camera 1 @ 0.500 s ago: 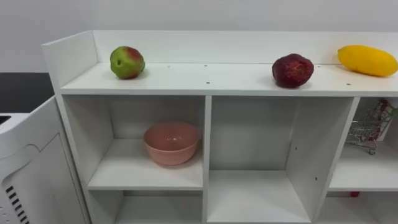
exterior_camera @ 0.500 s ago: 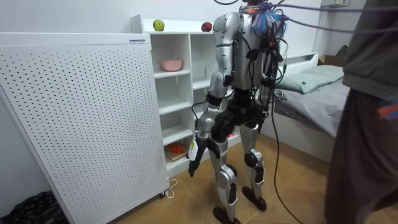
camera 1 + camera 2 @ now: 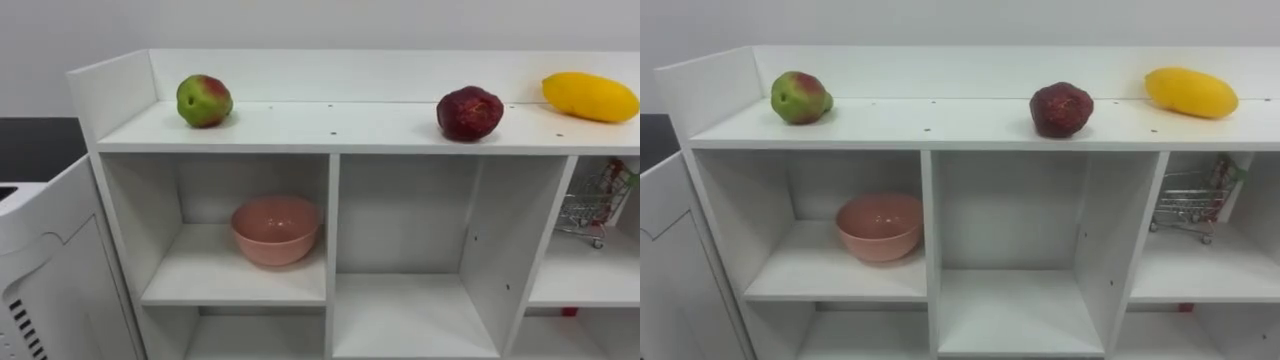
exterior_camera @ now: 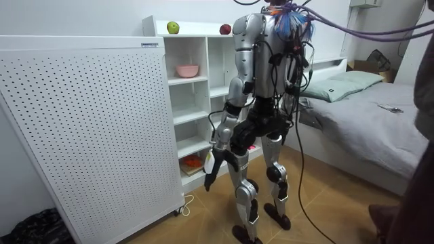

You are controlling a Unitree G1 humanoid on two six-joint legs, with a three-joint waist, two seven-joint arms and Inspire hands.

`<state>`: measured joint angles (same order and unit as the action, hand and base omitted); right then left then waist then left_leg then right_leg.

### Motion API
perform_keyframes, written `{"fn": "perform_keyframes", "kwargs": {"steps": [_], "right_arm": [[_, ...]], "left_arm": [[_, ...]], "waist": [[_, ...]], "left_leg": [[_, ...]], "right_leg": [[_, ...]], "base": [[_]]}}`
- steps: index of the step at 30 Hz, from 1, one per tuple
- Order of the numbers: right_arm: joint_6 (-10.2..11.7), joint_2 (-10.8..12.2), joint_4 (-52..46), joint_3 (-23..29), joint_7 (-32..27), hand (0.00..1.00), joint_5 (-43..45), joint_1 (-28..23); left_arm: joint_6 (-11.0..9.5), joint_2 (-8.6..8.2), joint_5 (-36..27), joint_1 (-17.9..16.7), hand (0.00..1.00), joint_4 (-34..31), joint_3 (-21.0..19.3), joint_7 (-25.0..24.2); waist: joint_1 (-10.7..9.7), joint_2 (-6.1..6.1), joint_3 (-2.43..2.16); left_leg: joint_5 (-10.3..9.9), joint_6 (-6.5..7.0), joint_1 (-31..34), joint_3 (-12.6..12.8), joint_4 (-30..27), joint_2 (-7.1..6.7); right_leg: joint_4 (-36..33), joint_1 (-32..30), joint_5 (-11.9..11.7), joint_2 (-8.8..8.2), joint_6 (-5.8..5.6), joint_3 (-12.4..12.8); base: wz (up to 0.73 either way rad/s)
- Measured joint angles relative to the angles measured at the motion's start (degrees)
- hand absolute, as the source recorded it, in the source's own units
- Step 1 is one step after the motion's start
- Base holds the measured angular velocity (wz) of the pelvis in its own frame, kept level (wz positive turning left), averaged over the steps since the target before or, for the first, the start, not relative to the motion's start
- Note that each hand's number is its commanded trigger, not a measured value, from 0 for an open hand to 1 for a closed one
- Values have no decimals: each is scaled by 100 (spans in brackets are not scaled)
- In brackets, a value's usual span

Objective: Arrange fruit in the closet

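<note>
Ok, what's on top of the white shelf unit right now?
Three fruits in a row: a green-and-red apple near the left end, a dark red fruit midway, a yellow fruit further right. The shelf unit's right end is out of frame.

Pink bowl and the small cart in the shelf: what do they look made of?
Pink bowl: likely plastic or glazed ceramic; smooth, uniform colour with a soft sheen, can't tell which. Small cart: thin metal wire, judging by its shiny silver grid.
</note>
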<state>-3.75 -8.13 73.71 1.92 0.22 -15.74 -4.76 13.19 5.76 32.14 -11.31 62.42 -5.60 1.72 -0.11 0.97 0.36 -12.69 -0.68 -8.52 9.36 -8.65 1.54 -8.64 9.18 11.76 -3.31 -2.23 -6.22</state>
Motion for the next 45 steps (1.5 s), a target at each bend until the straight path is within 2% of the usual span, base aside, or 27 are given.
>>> {"fn": "perform_keyframes", "kwargs": {"steps": [4,6,7,8,10,12,14,18,21,25,27,30,33,36,40,43,45], "right_arm": [[-10,3,-17,272,-211,0,-661,-163],[-11,4,-17,590,-306,0,-972,-155],[-9,2,-46,907,-404,0,-1215,-138],[-13,-2,-215,1143,-564,0,-1467,-138],[-3,-11,-633,1470,-838,0,-1807,-130],[13,-27,-1016,1585,-1116,0,-1950,-49],[21,-30,-1808,1714,-1434,0,-1980,-30],[71,-34,-3244,1737,-1920,0,-1940,115],[138,-31,-4386,1714,-2217,0,-1517,160],[243,-40,-5439,1564,-2557,0,-596,431],[258,-38,-6103,1454,-2581,0,-153,426],[302,-44,-6605,1317,-2577,0,-3,457],[348,-74,-7133,1206,-2549,0,64,605],[395,-149,-7276,1101,-2506,0,237,871],[400,-377,-7584,1040,-2445,0,250,1090],[417,-568,-8056,1042,-2451,0,287,1178],[500,-667,-8204,1042,-2452,0,287,1271]], "left_arm": [[-111,-3,-6,19,0,-4,-35,33],[-159,-6,-6,17,0,-9,-113,38],[-210,-3,-5,14,0,-34,-183,56],[-256,3,-5,9,0,-62,-287,65],[-316,5,-11,-40,0,-73,-406,114],[-355,25,-55,-4,0,-151,-445,182],[-482,30,-116,-7,0,-188,-513,275],[-513,28,-119,-31,0,-186,-505,438],[-512,38,-115,-129,0,-330,-486,471],[-505,66,-112,-211,0,-316,-427,513],[-508,44,-109,-240,0,-342,-403,540],[-508,64,-129,-282,0,-340,-287,561],[-518,67,-160,-336,0,-341,-92,560],[-632,63,-153,-356,0,-342,-35,558],[-734,68,-158,-350,0,-340,-2,553],[-734,85,-111,-364,0,-408,6,546],[-738,85,-114,-362,0,-408,18,544]], "waist": [[-87,-1,2],[-147,-8,5],[-213,-8,5],[-260,17,-9],[-294,13,-8],[-309,29,-5],[-305,42,-6],[-285,81,-19],[-255,120,-41],[-147,187,-10],[-109,198,-13],[-105,192,-23],[-105,129,-39],[-105,111,-45],[-62,122,-44],[-59,184,-16],[-36,225,-22]], "left_leg": [[-1,-1,-5,-7,2,3],[-1,-1,-9,-3,2,3],[-1,0,-12,1,4,1],[0,0,-10,5,3,1],[0,0,-22,32,3,1],[0,0,-25,33,5,0],[0,0,-18,73,4,-3],[3,3,54,122,-10,-2],[4,2,77,124,-19,-2],[6,2,69,124,-17,8],[5,2,87,124,-17,8],[5,2,91,123,-16,9],[6,2,77,120,-17,11],[6,1,74,116,-17,18],[6,1,73,75,-15,22],[6,1,101,-10,-15,27],[6,0,107,-17,-16,30]], "right_leg": [[-1,13,0,2,0,-12],[-1,-5,0,3,0,6],[-1,-8,0,3,0,13],[-7,-8,0,3,0,15],[-10,-22,0,6,0,66],[-11,-28,-1,17,1,108],[-11,-52,0,18,1,135],[-58,-200,0,13,2,158],[-46,-214,-1,14,2,158],[-94,-259,-2,22,3,151],[-100,-279,-3,22,3,152],[-100,-283,-3,22,3,148],[-97,-279,-3,21,3,142],[-95,-284,-3,28,3,129],[-101,-273,-3,32,3,99],[-104,-292,-3,32,4,-44],[-108,-269,-6,33,8,-65]], "base": [[1],[-5],[-4],[-4],[-14],[-12],[-3],[-7],[0],[-8],[-2],[0],[-4],[-3],[1],[7],[5]]}}
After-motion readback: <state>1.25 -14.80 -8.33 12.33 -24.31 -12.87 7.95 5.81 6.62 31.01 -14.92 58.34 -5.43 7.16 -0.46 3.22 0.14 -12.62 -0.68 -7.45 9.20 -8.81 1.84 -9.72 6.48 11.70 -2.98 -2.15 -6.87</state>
